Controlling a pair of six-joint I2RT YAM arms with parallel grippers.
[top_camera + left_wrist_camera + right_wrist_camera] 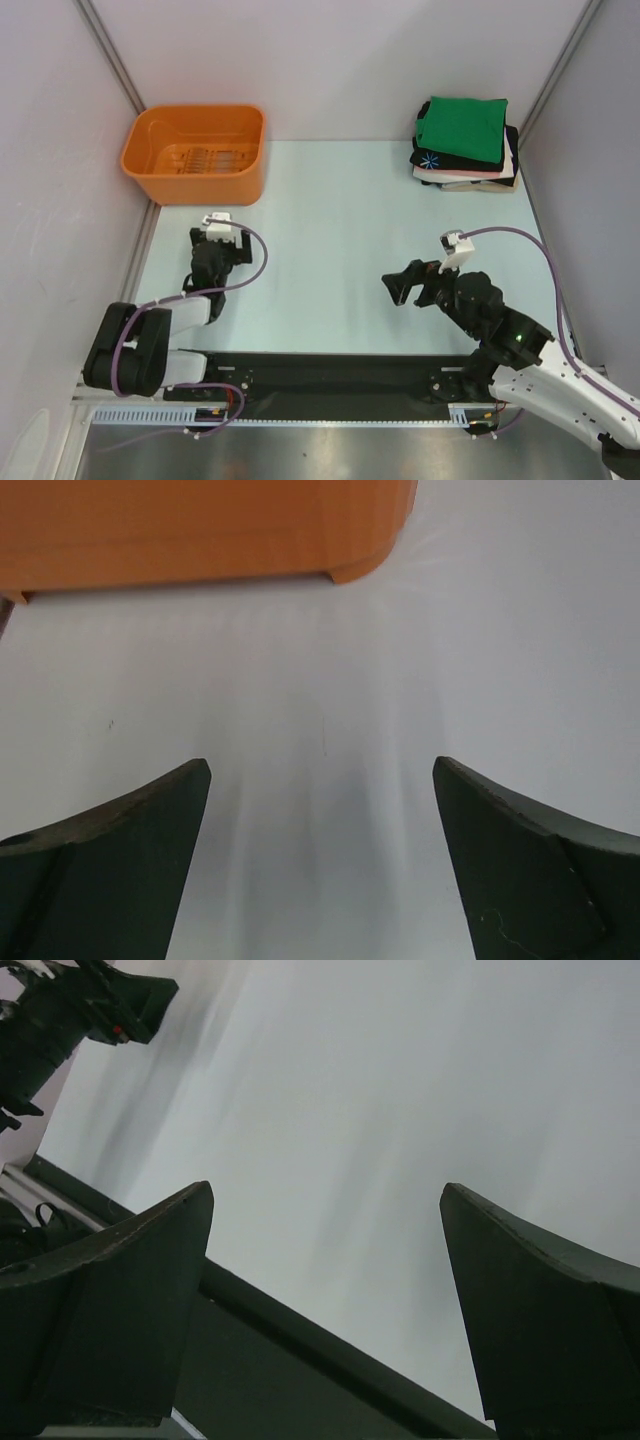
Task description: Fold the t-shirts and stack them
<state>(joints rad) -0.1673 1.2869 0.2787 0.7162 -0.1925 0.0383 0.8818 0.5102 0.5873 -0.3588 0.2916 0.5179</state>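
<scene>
Nearest to the camera, a black rail (330, 375) carries the two arm bases at the near edge of the surface (330, 210).

On the left side, the left hand (321, 764) points toward the orange basket (195, 155) in the far left corner. Its jaws stand wide and nothing is between them; the left wrist view shows only bare surface and the basket wall ahead. I see no cloth inside the basket.

In the middle, no shirt lies on the surface.

On the right side, the right hand (326, 1189) hangs above the surface near the rail and points to the left. Its jaws are also wide and hold nothing.

In the far right corner the t-shirts (465, 145) lie folded in one stack. A green shirt (462, 122) is on top, a black shirt (438, 158) with a small starburst mark is under it, and pink and white layers show at the bottom edge.

I judge that folding and stacking are finished, or almost finished, because no loose shirt is visible. The next move probably calls only for bringing both arms to rest. The stack is a little uneven, because the green shirt sits toward the back, so a gentle push to square the stack is possible, but I think it is not necessary.
</scene>
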